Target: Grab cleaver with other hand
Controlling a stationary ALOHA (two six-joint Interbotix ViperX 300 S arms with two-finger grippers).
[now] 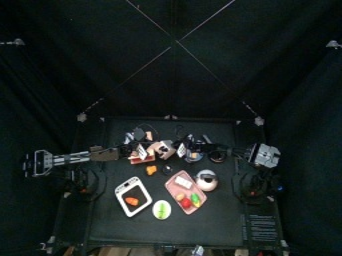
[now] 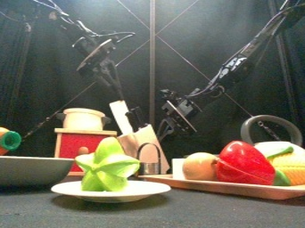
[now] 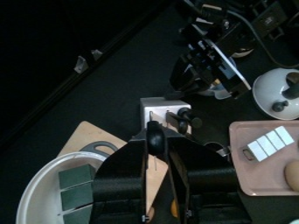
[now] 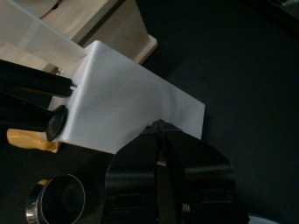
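Black curtains all round, small black table [image 1: 100, 225] in the middle.

Right wrist view: pale knife block fills much of the frame. The right gripper [image 4: 163, 144] has its jaws at the block. A wooden box sits behind. Two black handles stick out of the block, spread apart. They belong to tools in the block.

Left wrist view: left gripper [image 3: 163, 142] points at the white cleaver edge just beyond its tips, jaws a little apart, the cleaver's black handle between them. The right gripper is beyond that, and a white bowl [image 3: 281, 92] is off to the side.

Front view: cleaver is tilted in the air above the knife block, back middle of the table. The left arm hangs down over it and the right arm comes in from the side. A green star-shaped toy [image 2: 110, 169] on a white plate [image 2: 113, 192] is near the camera, with a red toy pepper [image 2: 244, 162] beside it.

Top view: both grippers meet over the back of the table. The cleaver is too small to pick out there.

Handling, my guess: light, stiff, smooth plastic, so a bit slippery. Not fragile. Best hold for the left gripper is on the handle and square on. The left gripper shouldn't release, or the cleaver may swing or drop.
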